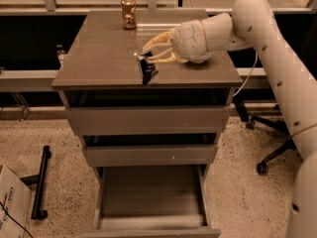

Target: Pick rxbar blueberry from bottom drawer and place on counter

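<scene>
My gripper [144, 56] hangs over the front part of the counter [104, 58], reaching in from the right. It is shut on the rxbar blueberry [148, 71], a dark wrapper that hangs tilted from the fingertips, its lower end near the counter's front edge. I cannot tell whether the bar touches the surface. The bottom drawer [151, 221] is pulled open below, and its tray shows nothing inside.
A gold metal can [129, 12] stands at the back of the counter. Two shallower drawers [148, 120] sit above the bottom one. An office chair base [270, 150] is on the right. A cardboard box [11, 202] and a black bar [40, 182] lie on the floor at the left.
</scene>
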